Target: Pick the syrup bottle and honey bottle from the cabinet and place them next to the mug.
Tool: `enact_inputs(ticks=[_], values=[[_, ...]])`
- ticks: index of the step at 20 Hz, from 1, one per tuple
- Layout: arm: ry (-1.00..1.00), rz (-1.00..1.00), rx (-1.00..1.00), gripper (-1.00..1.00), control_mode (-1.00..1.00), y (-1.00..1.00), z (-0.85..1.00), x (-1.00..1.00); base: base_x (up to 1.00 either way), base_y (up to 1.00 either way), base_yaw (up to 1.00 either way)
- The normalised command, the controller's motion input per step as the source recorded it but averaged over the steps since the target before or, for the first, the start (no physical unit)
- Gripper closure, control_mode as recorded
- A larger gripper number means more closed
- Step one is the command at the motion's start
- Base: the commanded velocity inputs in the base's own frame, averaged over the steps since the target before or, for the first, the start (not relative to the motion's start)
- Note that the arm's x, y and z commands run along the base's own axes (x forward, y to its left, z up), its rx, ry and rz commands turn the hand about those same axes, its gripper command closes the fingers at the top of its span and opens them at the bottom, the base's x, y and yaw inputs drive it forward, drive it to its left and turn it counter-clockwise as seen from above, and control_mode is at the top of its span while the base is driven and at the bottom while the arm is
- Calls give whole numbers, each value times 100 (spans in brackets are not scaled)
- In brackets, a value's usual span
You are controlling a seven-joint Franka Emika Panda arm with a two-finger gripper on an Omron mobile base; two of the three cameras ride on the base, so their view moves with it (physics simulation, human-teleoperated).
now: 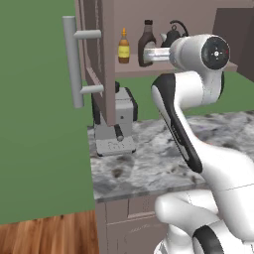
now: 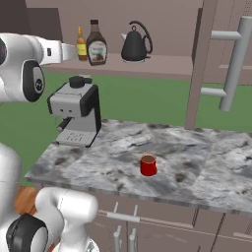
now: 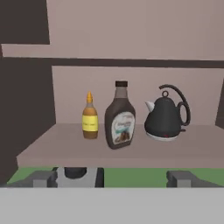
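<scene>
On the shelf of the open cabinet (image 3: 131, 151) stand the slim amber honey bottle (image 3: 90, 117) and, to its right, the larger dark brown syrup bottle (image 3: 120, 119). Both are upright and show again from the base: the honey bottle (image 1: 124, 47) (image 2: 80, 45) and the syrup bottle (image 1: 146, 42) (image 2: 96, 44). My gripper (image 3: 113, 179) is open and level with the shelf, a little in front of the syrup bottle and holding nothing. Its hand reaches in from the front (image 1: 149, 53) (image 2: 73, 51). The red mug (image 2: 148, 165) stands on the marble counter (image 2: 113, 152).
A black kettle (image 3: 166, 116) sits on the shelf right of the syrup bottle. A grey coffee machine (image 2: 76, 110) stands on the counter below the shelf. The cabinet doors swing out, each with a grey bar handle (image 1: 72, 62) (image 2: 235, 64). Drawers (image 2: 123, 219) sit under the counter.
</scene>
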Motion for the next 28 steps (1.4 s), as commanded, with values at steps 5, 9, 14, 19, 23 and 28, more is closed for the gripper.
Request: enact_inputs(ticks=[5,9,14,19,23,28], values=[[-6,1,8,-100,-100,-32,25,4,0,0,0],[11,3,3,-100,-100,-20,6,2,0,0,0],[33,0,0,-100,-100,-2,0,0,0,0,0],[17,0,0,-100,-100,4,0,0,0,0,0],[0,0,0,-100,-100,5,-16,14,0,0,0],[0,-1,0,-100,-100,3,-24,38,0,0,0]])
